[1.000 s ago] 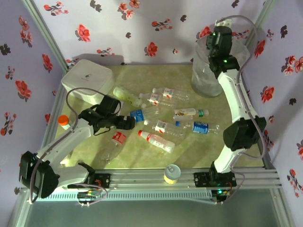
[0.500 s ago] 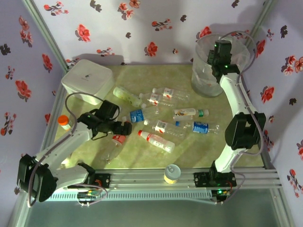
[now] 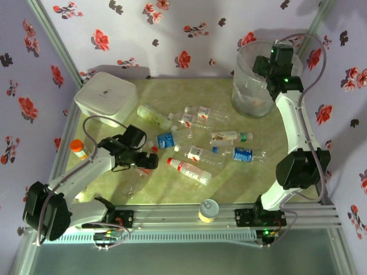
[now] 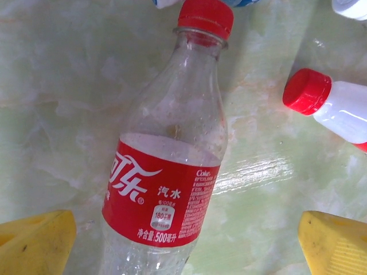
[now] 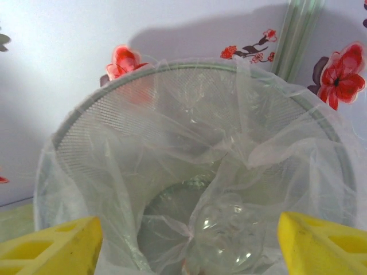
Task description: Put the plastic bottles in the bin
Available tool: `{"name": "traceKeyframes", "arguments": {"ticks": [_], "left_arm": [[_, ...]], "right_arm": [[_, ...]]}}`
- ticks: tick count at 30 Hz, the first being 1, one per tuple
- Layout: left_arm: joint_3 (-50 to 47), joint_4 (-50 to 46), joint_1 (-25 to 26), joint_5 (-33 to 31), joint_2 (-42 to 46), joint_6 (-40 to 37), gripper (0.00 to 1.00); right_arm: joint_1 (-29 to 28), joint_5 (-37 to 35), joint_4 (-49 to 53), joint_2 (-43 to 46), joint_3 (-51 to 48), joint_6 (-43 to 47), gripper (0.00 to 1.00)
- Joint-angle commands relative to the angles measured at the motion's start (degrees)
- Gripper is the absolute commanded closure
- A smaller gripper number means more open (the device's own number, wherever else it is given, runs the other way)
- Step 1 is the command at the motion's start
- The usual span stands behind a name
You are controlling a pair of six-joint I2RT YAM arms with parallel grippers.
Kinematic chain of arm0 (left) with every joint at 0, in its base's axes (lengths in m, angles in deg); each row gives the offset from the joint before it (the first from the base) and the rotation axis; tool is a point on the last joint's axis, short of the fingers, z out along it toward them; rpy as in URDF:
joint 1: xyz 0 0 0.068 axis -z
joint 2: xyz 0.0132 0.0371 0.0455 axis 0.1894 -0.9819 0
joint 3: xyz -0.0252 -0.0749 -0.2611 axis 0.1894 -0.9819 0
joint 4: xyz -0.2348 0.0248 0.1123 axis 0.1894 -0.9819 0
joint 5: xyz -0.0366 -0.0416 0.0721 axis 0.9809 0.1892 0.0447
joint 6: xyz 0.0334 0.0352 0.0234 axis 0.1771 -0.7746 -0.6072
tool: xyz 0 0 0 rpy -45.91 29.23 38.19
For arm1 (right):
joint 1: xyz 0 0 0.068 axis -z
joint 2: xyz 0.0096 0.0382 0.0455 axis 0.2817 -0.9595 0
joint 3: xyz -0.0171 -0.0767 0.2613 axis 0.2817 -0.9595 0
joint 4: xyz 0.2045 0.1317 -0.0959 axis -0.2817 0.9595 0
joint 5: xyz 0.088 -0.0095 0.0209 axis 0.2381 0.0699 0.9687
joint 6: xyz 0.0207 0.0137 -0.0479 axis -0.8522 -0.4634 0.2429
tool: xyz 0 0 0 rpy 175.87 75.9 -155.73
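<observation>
A clear cola bottle with a red label and red cap [image 4: 166, 189] lies on the table between the yellow fingers [image 4: 34, 240] of my open left gripper [image 4: 186, 246]; the fingers stand apart from it. From above, this gripper [image 3: 150, 161] hangs over that bottle [image 3: 137, 176]. Several more plastic bottles [image 3: 198, 153] lie scattered mid-table, one with a red cap [image 4: 307, 90] close by. My right gripper [image 3: 270, 62] hovers open over the bin [image 3: 252, 91]. Inside the bag-lined bin [image 5: 86, 114] a clear bottle [image 5: 229, 238] rests at the bottom, below the gripper [image 5: 186, 240].
A white rounded box [image 3: 106, 96] sits at the back left. An orange-capped bottle [image 3: 78, 149] stands at the left edge, near the left arm. A yellow can [image 3: 208, 210] stands on the front rail. Flowered walls close in the table.
My left gripper has slid toward the near side, from the blue-label bottle to above the cola bottle. The right gripper has shifted toward the near side over the bin.
</observation>
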Motion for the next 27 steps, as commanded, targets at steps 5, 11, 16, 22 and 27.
{"name": "traceKeyframes", "arguments": {"ticks": [5, 11, 16, 22, 27], "left_arm": [[-2.2, -4.4, -0.2, 0.5, -0.6, 1.8, 0.0], [-0.5, -8.9, 1.2, 2.7, -4.3, 2.1, 0.0], [-1.0, -9.6, 3.5, 3.7, -7.6, 5.6, 0.0], [-0.3, -8.8, 4.4, 2.6, -10.4, 5.3, 0.11], [3.4, -9.0, 4.4, -0.8, -15.7, 3.5, 0.34]], "right_arm": [[0.0, 10.3, 4.1, 9.4, -1.5, -5.1, 0.17], [-0.4, 17.0, 5.4, 12.5, -7.2, -8.5, 0.16], [-0.9, 19.2, 5.0, 16.0, -13.9, -10.0, 0.13], [-1.0, 20.9, 5.3, 18.5, -18.9, -11.1, 0.12], [-1.3, 22.7, 4.4, 19.4, -20.9, -12.8, 0.12]]}}
